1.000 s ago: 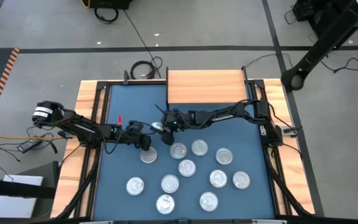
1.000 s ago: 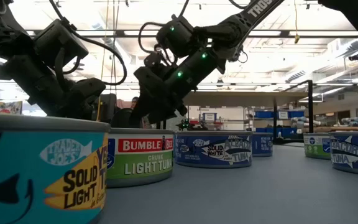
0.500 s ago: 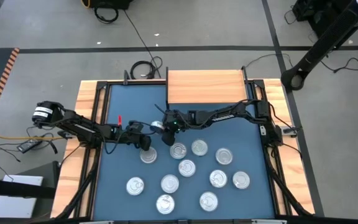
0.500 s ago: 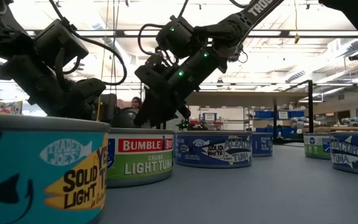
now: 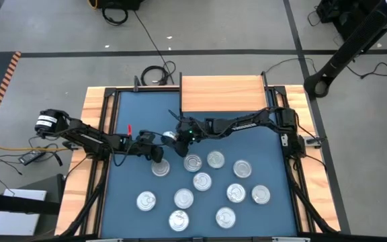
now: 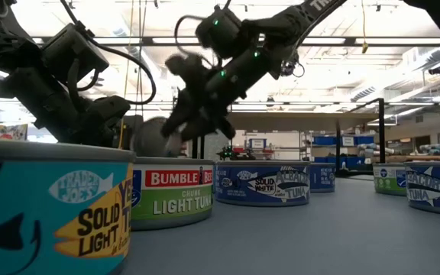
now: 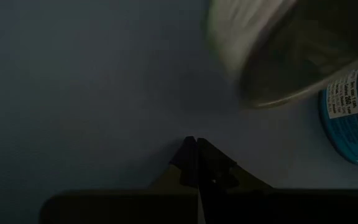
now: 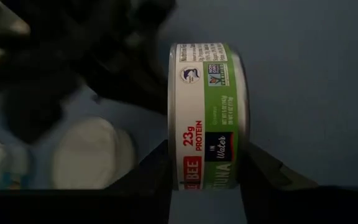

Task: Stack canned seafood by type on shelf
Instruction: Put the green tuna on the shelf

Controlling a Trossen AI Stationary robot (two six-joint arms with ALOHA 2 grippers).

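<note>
Right gripper (image 8: 205,177) fingers half-open, clamped on green-and-white-labelled round tin (image 8: 207,115) held on edge; left gripper (image 7: 196,163) fingers closed, empty, over blue counter (image 7: 73,93)

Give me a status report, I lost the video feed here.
Right hand clamped on green-label tuna can, lifted off the table. Left hand shut, empty, low beside it. Shelf bare; eleven cans on the table. Left arm close by.

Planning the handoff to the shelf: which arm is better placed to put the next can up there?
The right. Its gripper is shut on a green-labelled Bumble Bee can, lifted off the table just in front of the shelf. The left gripper is shut and empty, low over the table.
</note>
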